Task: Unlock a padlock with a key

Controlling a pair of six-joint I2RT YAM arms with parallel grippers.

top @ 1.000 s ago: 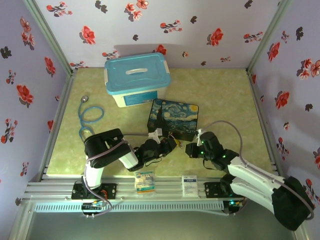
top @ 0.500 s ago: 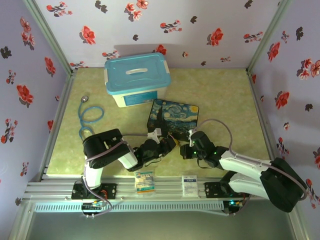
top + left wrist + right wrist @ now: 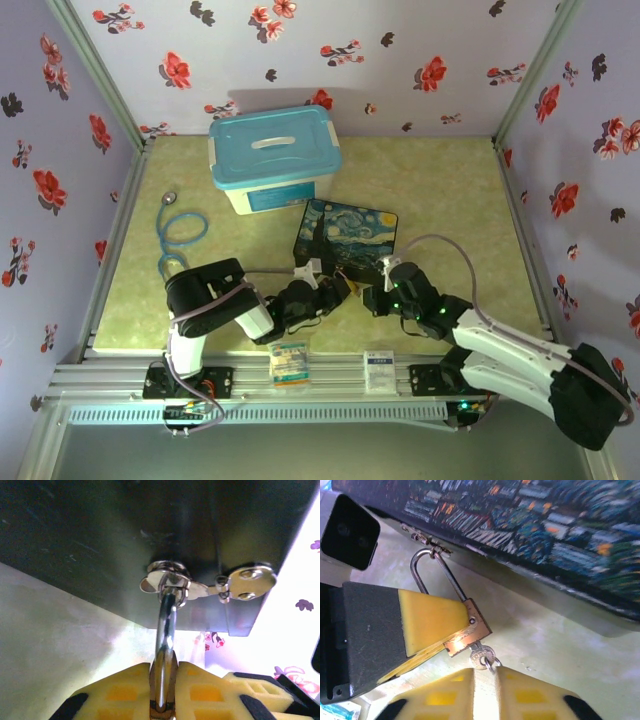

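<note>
Your left hand [image 3: 164, 685] is pressed together on the padlock [image 3: 470, 635], yellow pads clamped on its brass body. Its silver shackle rises from the pads and runs through the hasp [image 3: 170, 577] on the near side of the dark painted box [image 3: 545, 530].

Your right wrist view adds what the left one cuts off. The key [image 3: 481, 658] sits in the underside of the padlock, its rounded head and small ring hanging just above the worktop [image 3: 560, 645]. Your right hand [image 3: 485, 692] stands right below it, fingertips narrowly parted. The ring lies at the gap, and the pads do not grip it.

In the top view the two hands meet at the box's near edge, with padlock and key too small to make out. The key's shaft is hidden inside the lock body.
</note>
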